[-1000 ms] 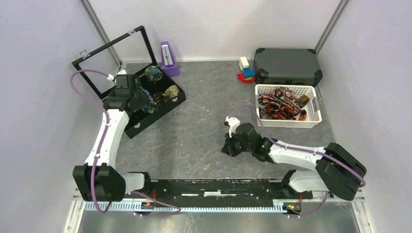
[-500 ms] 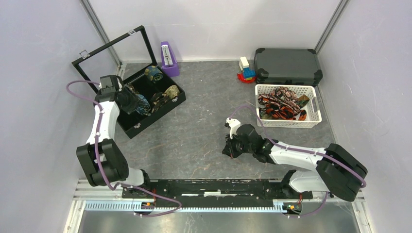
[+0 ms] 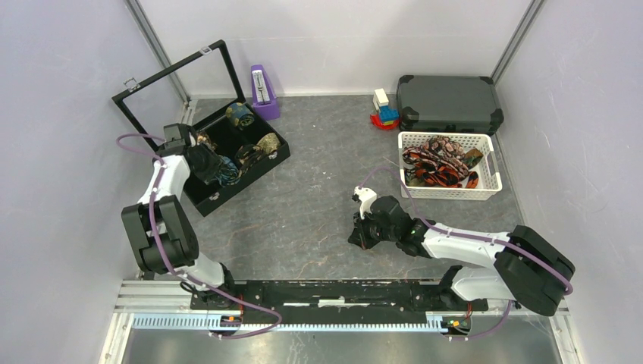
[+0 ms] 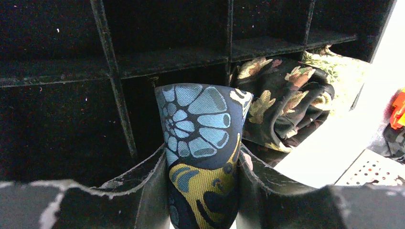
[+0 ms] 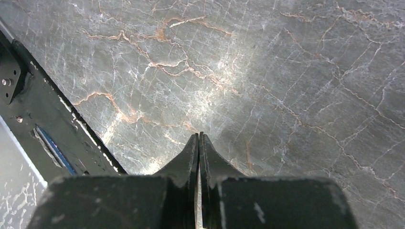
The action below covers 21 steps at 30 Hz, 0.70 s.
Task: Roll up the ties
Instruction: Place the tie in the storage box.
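- The grey, veined counter (image 3: 318, 189) is seen across the whole cell, with both arms bolted at its near edge.
- A black case (image 3: 449, 102) is laid shut at the far right.
- A black box (image 3: 208, 199) with dividers is set at the far left, and its lid (image 3: 168, 70) is stood open towards the wall.
- A white basket (image 3: 493, 163) is placed just in front of the case.
- Loose ties (image 3: 434, 163), red-orange and brown, are heaped in the basket.
- A rolled navy tie (image 4: 203, 143) with blue and gold paisley is clamped between the left jaws inside the box, in front of a divider. Whether it touches the box floor cannot be told.
- A dark leaf-patterned coil (image 4: 282, 102) is lodged in the compartment just right of the navy tie, and a pale green coil (image 4: 339, 71) is seen beyond it.
- A purple stand (image 3: 263, 87) is set behind the box.
- The right jaws are pressed together on nothing, low over bare counter near the front rail (image 5: 43, 109).
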{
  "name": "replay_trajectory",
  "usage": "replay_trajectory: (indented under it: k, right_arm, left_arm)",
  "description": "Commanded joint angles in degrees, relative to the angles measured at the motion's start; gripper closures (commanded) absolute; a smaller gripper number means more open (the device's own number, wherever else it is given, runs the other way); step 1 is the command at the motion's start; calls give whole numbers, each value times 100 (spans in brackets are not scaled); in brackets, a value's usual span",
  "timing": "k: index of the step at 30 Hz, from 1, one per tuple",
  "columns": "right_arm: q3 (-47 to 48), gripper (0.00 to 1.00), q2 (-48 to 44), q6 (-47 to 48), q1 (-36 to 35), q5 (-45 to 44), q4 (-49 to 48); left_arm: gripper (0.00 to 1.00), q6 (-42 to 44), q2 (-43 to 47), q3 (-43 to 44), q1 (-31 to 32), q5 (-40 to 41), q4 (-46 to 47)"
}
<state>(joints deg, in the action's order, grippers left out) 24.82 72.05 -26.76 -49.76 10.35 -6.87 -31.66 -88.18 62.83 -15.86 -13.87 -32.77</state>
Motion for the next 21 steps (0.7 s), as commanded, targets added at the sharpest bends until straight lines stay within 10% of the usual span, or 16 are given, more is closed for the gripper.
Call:
replay_trajectory:
  k: [1,21]
  right_arm:
    - [-19,97,-143,-3,26,45,-252]
    - [-3,97,71,-65,26,252,-538]
  left_arm:
    - [98,-172,-209,128,-31,-269,-30]
    - [98,-1143,-864,250,-391,-1118,-1016]
